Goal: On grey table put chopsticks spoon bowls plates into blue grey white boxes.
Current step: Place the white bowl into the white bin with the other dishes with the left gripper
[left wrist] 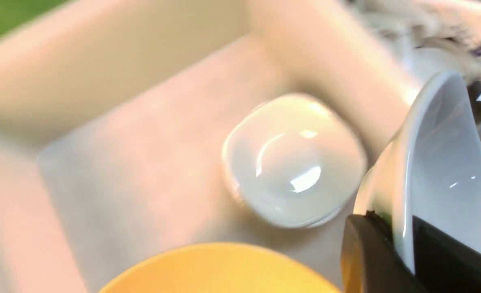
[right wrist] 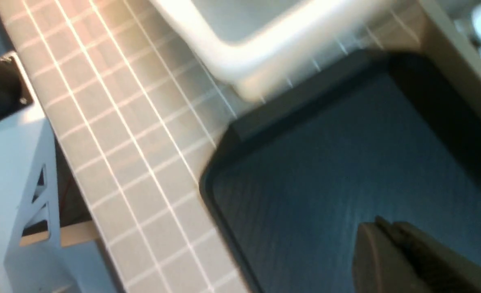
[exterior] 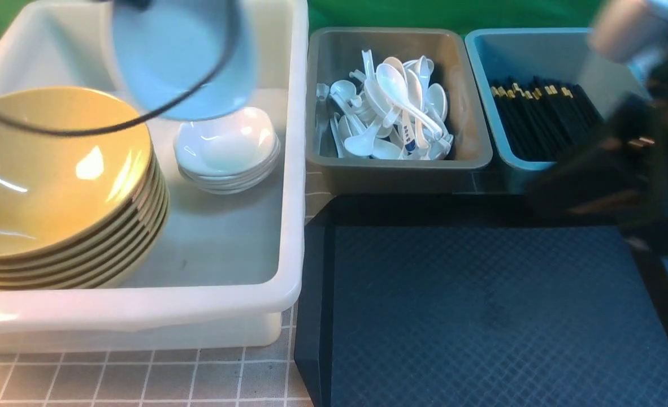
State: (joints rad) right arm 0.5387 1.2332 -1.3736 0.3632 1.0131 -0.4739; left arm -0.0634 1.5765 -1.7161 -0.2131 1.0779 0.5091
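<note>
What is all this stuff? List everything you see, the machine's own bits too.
Milky white plastic box: one, white, on the left.
Mustard-yellow shallow bowls: one stack of about seven, yellow, in the white box.
Small white rounded-square plates: one short stack, white, beside the bowls.
Lifted small white plate: one, white, in the air above that stack.
Grey-brown plastic box: one, grey, back middle.
White soup spoons: a heap, white, in the grey box.
Teal blue plastic box: one, blue, back right.
Black chopsticks: a bundle, black with gold bands, in the blue box.
Black diamond-textured tray: one, black, front right.
Grey gridded table: one, grey, underneath.
Left tool: one, black, shut on the lifted plate's rim.
Right tool: one, dark, shut, above the tray.
</note>
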